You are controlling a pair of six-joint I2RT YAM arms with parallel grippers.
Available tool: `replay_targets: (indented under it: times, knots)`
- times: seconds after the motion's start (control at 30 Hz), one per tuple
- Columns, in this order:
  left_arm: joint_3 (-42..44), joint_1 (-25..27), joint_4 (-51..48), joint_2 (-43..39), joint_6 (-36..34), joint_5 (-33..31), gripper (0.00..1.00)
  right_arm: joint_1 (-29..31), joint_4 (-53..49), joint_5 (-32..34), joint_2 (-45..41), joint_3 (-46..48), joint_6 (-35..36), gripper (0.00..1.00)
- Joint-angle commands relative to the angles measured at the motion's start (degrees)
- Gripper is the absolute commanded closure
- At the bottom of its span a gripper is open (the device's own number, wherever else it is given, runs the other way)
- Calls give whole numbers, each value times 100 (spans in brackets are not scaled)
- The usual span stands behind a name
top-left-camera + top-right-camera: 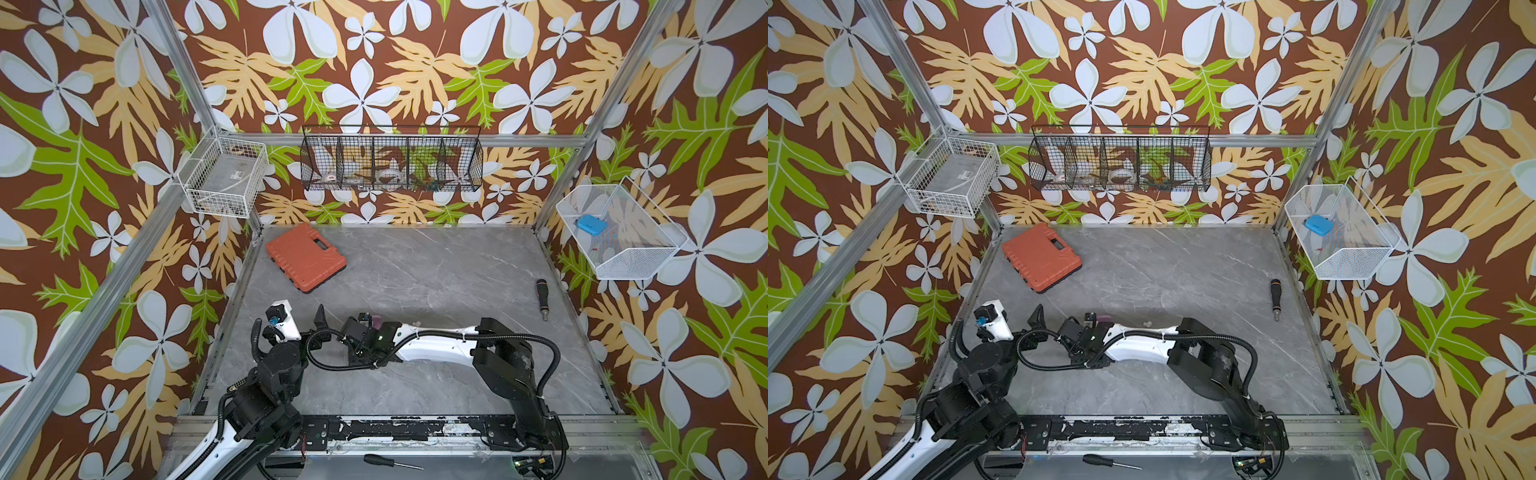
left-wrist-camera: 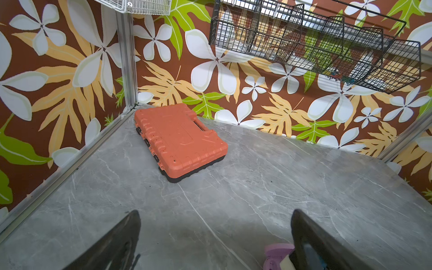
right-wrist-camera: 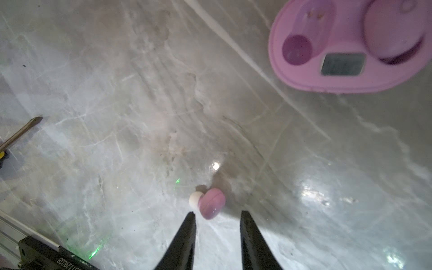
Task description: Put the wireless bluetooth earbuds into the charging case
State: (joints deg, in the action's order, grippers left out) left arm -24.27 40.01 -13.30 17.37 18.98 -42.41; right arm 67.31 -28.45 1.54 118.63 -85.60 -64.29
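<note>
Right gripper point(image 3: 218, 214) fingers stand partly apart, gripping nothing; a lilac earbud point(image 3: 211, 207) lies on the table point(image 3: 117, 117) just off the tips, nearer one finger. Left gripper point(image 2: 215, 211) is fully spread and empty, with the open charging case point(image 3: 304, 79), one socket vacant, beside one finger. In both top views the case sits just off table centre toward 9 o'clock. Hazard: an off-centre closure may squirt the rounded bud aside. Unheld, the case may slide during insertion.
</note>
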Motion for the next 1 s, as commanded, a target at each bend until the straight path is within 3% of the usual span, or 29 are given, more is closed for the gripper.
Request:
replay_targets:
  times: [0.0,0.27,0.47,0.97]
  knots:
    - [-85,-17,-32,30,141,-474,0,9,-135,154,0,-38,-1,68]
    - [-215,-323,-426,275,596,-1495,0,10,313,188,-328,324,-23,68]
    - [-341,-702,-612,500,779,-1610,0,9,96,182,-159,188,14,68]
    - [-315,-762,-613,434,796,-1823,0,22,87,97,8,112,111,72]
